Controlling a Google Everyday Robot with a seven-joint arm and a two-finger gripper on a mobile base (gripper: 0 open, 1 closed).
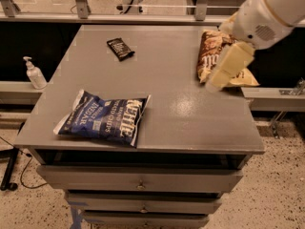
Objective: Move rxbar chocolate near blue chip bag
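Note:
The rxbar chocolate (120, 48), a small flat black wrapper, lies at the far left-centre of the grey table top (190, 113). The blue chip bag (102, 118), dark navy with white lettering, lies flat near the table's front left edge. My gripper (225, 68), cream-coloured on a white arm, hangs over the right side of the table, above the brown chip bag. It is far to the right of the rxbar and holds nothing that I can see.
A brown and tan chip bag (208, 57) lies at the table's right edge, partly hidden by my arm. A white pump bottle (34, 74) stands on a ledge to the left. Drawers (138, 182) sit below the table's front edge.

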